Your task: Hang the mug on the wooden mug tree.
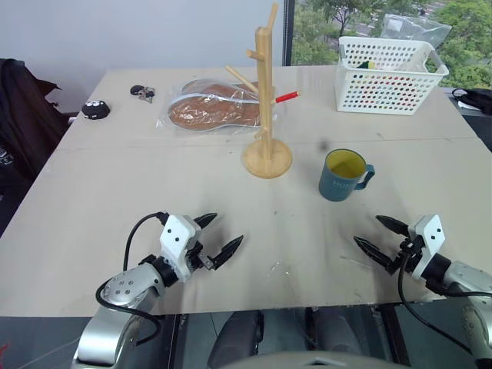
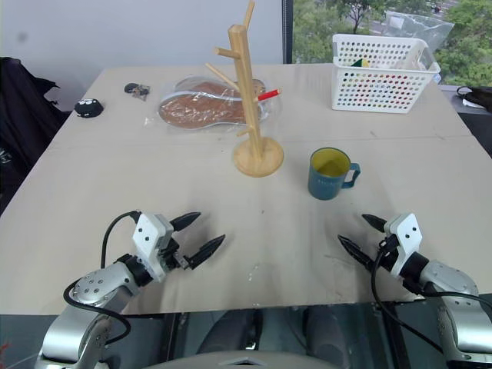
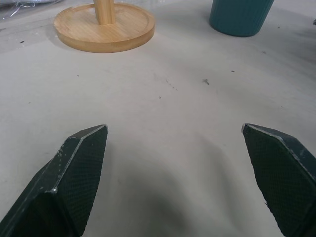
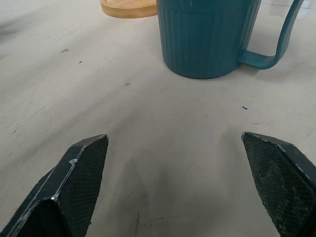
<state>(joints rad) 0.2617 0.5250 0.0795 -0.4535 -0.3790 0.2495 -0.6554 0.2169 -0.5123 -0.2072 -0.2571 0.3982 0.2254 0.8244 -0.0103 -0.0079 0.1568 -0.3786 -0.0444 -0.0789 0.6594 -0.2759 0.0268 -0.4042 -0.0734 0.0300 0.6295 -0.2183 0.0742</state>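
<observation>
mug (image 1: 343,176) stands upright on the table (image 1: 115,192), just to the right of the wooden mug tree (image 1: 266,100) and apart from it, yellow inside showing and the handle turned out to the right — so nothing of the hanging has begun. from the left eye view the tree stands on its round base near the middle of the table, its pegs all bare. behind it lies a clear bag (image 1: 211,108) with something brown inside, a white basket (image 1: 388,73) sits at the far right corner, and a small black thing (image 1: 95,110) and some keys (image 1: 143,93) lie at the far left. the left gripper (image 1: 214,236) and right gripper (image 1: 380,234) hang low over the near edge, both wide and holding nothing, each angled in toward the middle — a waiting pose, i'd judge, from which either can start.

the right eye view shows the same layout, with the right gripper the nearer one to the mug, so it seems the likely arm for the pick.

in the left wrist view the fingers (image 3: 69,173) stand far apart over bare table, with the tree's base and the mug's foot ahead.

in the right wrist view the spread fingers frame the mug straight ahead, handle off to one side; that handle is what must meet a peg, so the grip probably has to leave it free.
</observation>
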